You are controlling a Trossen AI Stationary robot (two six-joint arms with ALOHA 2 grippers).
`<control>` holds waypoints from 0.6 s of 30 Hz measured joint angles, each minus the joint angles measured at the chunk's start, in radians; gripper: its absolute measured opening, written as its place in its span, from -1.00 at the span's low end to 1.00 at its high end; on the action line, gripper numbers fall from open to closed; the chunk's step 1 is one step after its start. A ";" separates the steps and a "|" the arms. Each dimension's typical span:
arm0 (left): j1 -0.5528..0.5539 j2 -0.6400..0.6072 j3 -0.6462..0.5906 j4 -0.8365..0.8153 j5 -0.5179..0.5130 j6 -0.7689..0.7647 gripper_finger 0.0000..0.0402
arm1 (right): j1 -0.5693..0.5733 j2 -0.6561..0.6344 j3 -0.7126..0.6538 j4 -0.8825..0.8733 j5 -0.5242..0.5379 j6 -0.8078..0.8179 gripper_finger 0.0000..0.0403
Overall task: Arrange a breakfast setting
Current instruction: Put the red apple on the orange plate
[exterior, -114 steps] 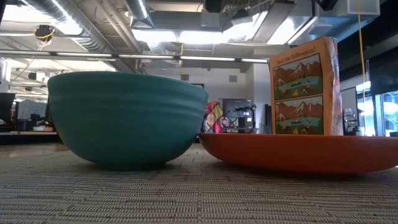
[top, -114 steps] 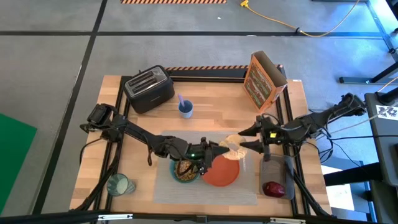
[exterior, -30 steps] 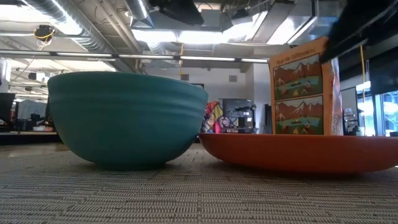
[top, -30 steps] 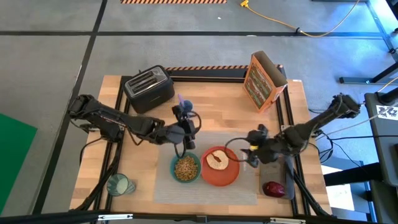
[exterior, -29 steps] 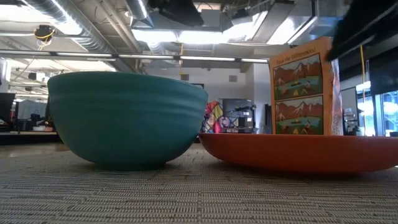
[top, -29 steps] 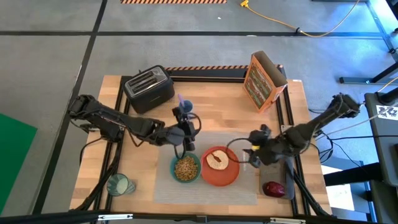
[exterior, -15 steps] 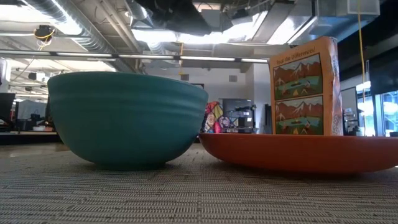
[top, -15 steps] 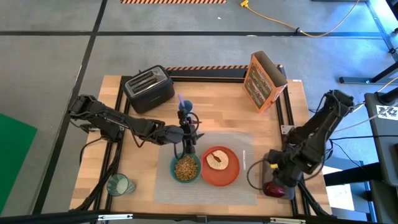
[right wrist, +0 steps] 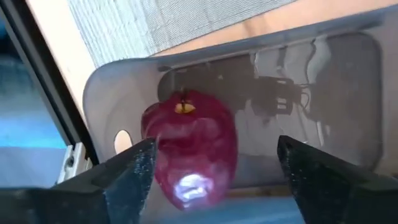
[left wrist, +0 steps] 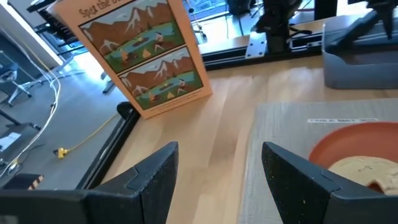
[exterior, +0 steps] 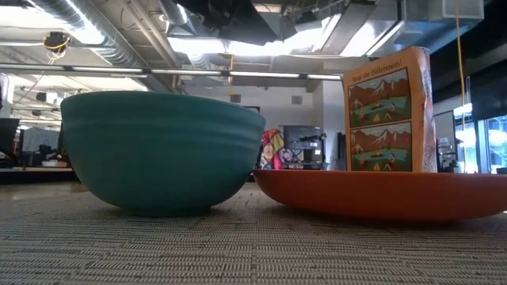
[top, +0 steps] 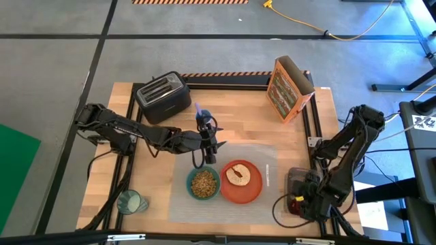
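Observation:
A teal bowl (top: 203, 183) of cereal and an orange-red plate (top: 249, 191) with a toast slice (top: 238, 174) stand on the grey placemat (top: 225, 211). The bowl (exterior: 162, 150) and plate (exterior: 380, 194) fill the low view. The dark-red apple (right wrist: 189, 146) lies in a grey tray (right wrist: 348, 81) at the near right. My right gripper (top: 300, 202) hangs over it, open, one finger on either side of the apple and apart from it (right wrist: 214, 186). My left gripper (top: 210, 146) is open and empty above the placemat's far edge (left wrist: 217, 180). The greenish glass (top: 129, 201) stands at the near left. No spoon shows plainly.
A dark toaster (top: 163, 96) stands at the far left and a cereal box (top: 289, 87) at the far right. A small blue cup (top: 201, 114) stands just beyond my left gripper. Black frame rails run along the table's left, far and right sides.
My right gripper has left the plate's right side, gone toward the table's near right corner and come down over the apple in the tray, fingers pointing down. My left gripper has shifted a little toward the far edge. The toast now lies on the plate.

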 joint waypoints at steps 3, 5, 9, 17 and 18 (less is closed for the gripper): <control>0.004 0.000 0.000 -0.001 0.000 -0.002 0.13 | -0.002 0.036 0.000 0.033 -0.036 -0.027 0.69; 0.003 0.000 0.000 -0.001 0.000 -0.002 0.13 | -0.002 0.056 0.000 0.032 -0.070 -0.033 0.72; 0.003 0.000 0.000 -0.005 0.016 -0.005 0.13 | -0.002 0.096 0.000 0.033 -0.112 -0.034 0.71; 0.003 0.000 0.000 -0.015 0.018 -0.021 0.13 | -0.002 0.154 0.001 0.037 -0.166 -0.034 0.70; 0.003 0.000 0.000 -0.018 0.018 -0.023 0.13 | -0.002 0.158 0.001 0.037 -0.168 -0.034 0.70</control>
